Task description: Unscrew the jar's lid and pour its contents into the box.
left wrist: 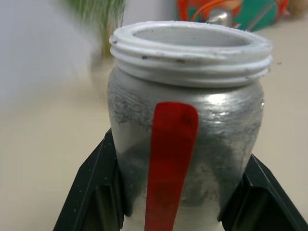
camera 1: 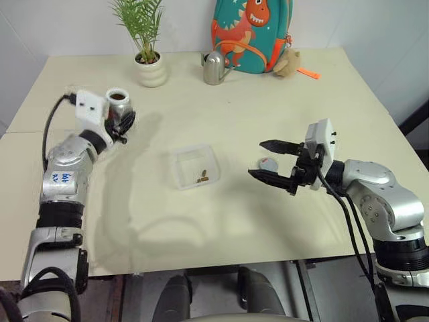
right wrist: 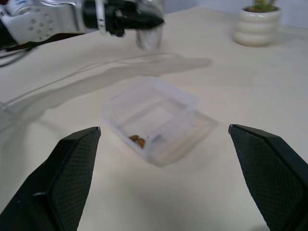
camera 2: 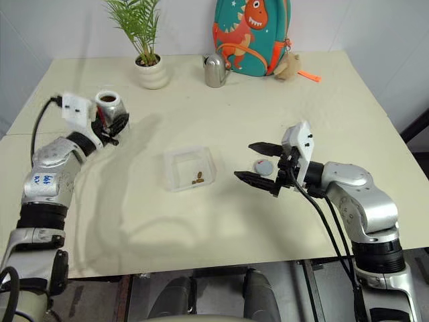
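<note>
Left gripper (camera 1: 122, 125) clamped on the jar (camera 1: 118, 102), fingers (left wrist: 98, 192) pressed to either side of its body. Jar upright, mouth open and facing up, lid off. Held clear of the table (camera 1: 281, 114), out toward its left side, well apart from the box (camera 1: 194, 166).

Box near the table's middle, between the two arms, with brown bits (camera 1: 203, 178) already lying in its near corner (so the pour looks done, though the dark patch inside the jar's mouth cannot be read as contents or shadow).

Lid (camera 1: 269, 164) flat on the table, just behind the right gripper (camera 1: 271, 160) and partly hidden by its fingers. Right jaws spread wide, holding nothing, pointing across toward the box.

Deciding relation: jar's long axis vertical and off to the left of the box, lid on the far side of the box by the right arm. Probably next, either setting the jar down on the left or bringing it back toward the lid; right arm plainly the nearer one for picking the lid up.
</note>
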Available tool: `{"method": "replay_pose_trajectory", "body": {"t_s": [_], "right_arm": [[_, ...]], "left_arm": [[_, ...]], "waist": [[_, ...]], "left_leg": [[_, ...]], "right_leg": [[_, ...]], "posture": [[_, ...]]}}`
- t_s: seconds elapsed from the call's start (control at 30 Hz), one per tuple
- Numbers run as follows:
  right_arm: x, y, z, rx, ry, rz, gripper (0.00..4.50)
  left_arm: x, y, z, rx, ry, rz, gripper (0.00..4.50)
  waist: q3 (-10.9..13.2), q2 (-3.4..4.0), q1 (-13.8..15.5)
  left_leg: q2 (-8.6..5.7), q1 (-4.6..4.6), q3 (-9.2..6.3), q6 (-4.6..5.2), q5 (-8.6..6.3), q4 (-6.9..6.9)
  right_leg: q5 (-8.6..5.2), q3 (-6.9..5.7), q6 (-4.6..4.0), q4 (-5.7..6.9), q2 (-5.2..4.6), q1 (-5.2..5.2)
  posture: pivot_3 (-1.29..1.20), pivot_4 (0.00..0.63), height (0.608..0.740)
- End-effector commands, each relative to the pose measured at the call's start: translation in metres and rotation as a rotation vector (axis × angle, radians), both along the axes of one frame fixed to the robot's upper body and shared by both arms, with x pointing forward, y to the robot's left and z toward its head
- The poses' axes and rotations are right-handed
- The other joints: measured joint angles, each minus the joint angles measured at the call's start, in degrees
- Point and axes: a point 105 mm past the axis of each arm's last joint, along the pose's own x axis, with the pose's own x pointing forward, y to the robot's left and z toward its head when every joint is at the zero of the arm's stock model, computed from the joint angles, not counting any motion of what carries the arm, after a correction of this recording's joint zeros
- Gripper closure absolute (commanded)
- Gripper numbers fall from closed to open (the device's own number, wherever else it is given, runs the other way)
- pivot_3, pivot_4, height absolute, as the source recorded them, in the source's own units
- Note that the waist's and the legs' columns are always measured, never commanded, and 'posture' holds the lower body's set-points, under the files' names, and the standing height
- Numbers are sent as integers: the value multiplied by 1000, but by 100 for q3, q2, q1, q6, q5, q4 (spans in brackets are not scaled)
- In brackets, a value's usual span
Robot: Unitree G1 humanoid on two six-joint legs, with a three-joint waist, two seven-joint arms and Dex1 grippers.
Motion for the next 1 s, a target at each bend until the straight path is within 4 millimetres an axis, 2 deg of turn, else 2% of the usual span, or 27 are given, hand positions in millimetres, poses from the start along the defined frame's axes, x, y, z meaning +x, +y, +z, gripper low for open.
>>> {"method": "replay_pose_trajectory", "body": {"t_s": [0.03,0.2,0.33,0.47,0.53,0.73,0.87,1.0], "right_arm": [[0,4,7,-30,-75,29,10],[1,14,7,-7,-88,40,10],[3,17,6,-11,-96,39,10],[4,20,8,2,-103,44,10],[5,20,8,4,-103,44,0],[5,23,9,12,-106,49,0],[1,24,9,18,-106,58,0],[-4,22,8,22,-93,64,0]], "left_arm": [[-8,8,22,-98,-110,-5,2580],[-14,15,1,-23,-169,38,2580],[-20,14,-13,-77,-190,16,2580],[-23,24,-26,-45,-176,55,2580],[-24,27,-28,-41,-181,71,1835],[-32,27,-29,20,-199,37,30],[-45,28,-33,97,-168,-12,30],[-61,50,-41,134,-84,5,30]], "waist": [[-3,-5,4],[-6,-9,22],[-6,-9,19],[-7,-12,18],[-7,-12,18],[-8,-12,14],[-8,-13,1],[-8,-12,0]], "left_leg": [[0,0,0,0,0,1],[0,0,1,-3,1,-2],[0,-2,4,-4,0,-5],[0,-2,4,-3,0,-5],[0,-2,4,-3,0,-5],[0,-2,4,-3,0,-7],[1,-2,6,-4,-1,-12],[2,-2,5,-4,-3,-12]], "right_leg": [[1,0,-1,0,0,0],[2,0,-2,-9,0,1],[6,0,-2,-22,0,2],[7,0,-3,-21,0,1],[8,0,-2,-22,0,1],[9,0,-2,-24,0,2],[8,0,-2,-26,0,-1],[8,0,-3,-27,0,-1]], "posture": [[0,150,740],[0,150,740],[0,150,740],[0,150,740],[0,150,740],[0,150,740],[0,150,740],[0,150,740]]}}
